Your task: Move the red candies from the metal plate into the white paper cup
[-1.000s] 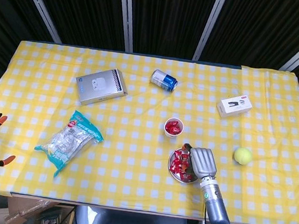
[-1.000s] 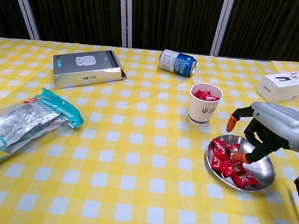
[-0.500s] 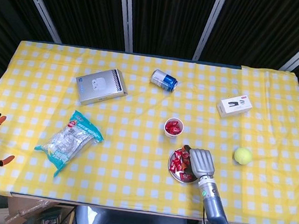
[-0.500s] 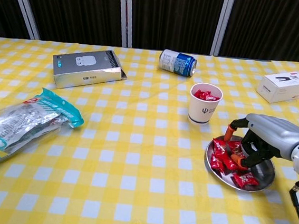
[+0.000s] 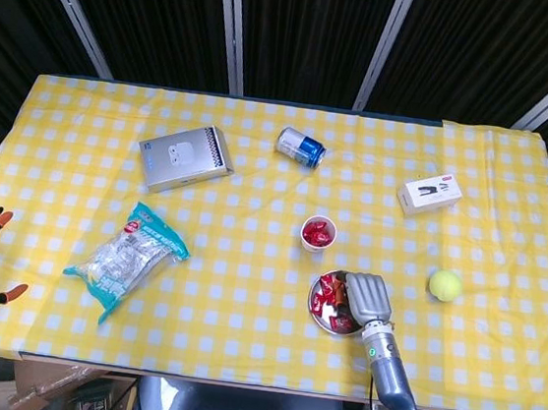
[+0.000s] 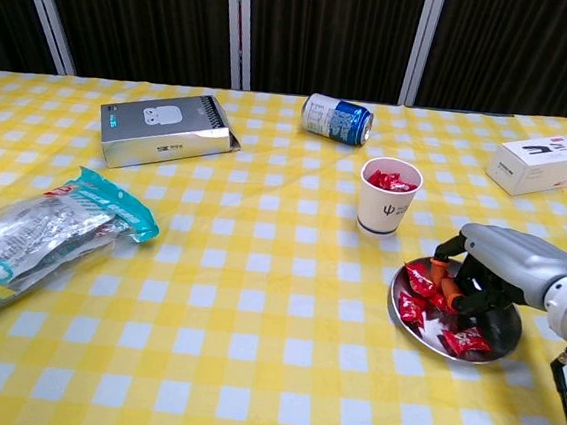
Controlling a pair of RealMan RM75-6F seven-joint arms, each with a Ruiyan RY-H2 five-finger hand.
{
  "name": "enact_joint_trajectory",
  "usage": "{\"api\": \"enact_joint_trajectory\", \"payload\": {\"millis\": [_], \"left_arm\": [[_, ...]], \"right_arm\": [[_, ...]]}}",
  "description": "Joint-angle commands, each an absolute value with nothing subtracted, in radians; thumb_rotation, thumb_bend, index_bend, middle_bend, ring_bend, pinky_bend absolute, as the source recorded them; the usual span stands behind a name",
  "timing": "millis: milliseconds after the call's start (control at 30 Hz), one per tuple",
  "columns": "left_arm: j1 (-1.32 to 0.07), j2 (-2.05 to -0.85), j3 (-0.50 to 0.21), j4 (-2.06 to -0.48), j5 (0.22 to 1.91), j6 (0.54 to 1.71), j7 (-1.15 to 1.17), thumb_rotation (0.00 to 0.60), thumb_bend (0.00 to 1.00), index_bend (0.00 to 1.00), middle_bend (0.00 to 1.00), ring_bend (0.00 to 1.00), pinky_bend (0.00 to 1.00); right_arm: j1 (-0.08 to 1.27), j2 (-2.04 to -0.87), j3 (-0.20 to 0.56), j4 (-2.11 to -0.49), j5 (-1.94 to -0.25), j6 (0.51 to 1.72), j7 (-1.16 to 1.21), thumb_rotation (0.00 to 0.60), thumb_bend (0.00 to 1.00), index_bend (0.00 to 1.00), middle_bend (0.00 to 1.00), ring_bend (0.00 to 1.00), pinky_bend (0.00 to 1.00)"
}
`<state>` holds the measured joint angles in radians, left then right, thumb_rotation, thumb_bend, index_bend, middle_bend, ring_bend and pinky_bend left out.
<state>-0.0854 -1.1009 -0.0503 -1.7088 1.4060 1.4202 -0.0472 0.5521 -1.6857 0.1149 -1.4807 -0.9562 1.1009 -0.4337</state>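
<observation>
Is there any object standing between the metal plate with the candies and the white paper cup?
Nothing visible does. The white paper cup stands just behind the metal plate, with only bare tablecloth between them. The right robot hand is already down on the red candies.

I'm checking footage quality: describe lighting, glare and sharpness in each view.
Head view: even overhead light, sharp, black backdrop; the right hand hides part of the metal plate. Chest view: also evenly lit and in focus, faint sheen on the plate's rim, soft shadow beside the white paper cup, no strong glare.
</observation>
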Motion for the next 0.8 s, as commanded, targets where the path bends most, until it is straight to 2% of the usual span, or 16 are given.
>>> {"api": "enact_joint_trajectory", "payload": {"millis": [33, 800], "left_arm": [[-0.086, -1.101, -0.050, -1.709, 1.407, 1.420, -0.048, 0.600, 0.04, 0.00, 0.00, 0.00, 0.00], [-0.082, -1.101, -0.047, -1.703, 1.418, 1.429, -0.051, 0.600, 0.04, 0.00, 0.00, 0.00, 0.00]], "right_arm": [[0.550, -1.686, 0.118, -1.481, -0.964, 1.104, -0.429, 0.600, 0.39, 0.58, 0.83, 0.84, 0.95], [0.527, -1.645, 0.117, -1.556, -0.992, 1.136, -0.461, 0.600, 0.39, 0.58, 0.83, 0.84, 0.95]]}}
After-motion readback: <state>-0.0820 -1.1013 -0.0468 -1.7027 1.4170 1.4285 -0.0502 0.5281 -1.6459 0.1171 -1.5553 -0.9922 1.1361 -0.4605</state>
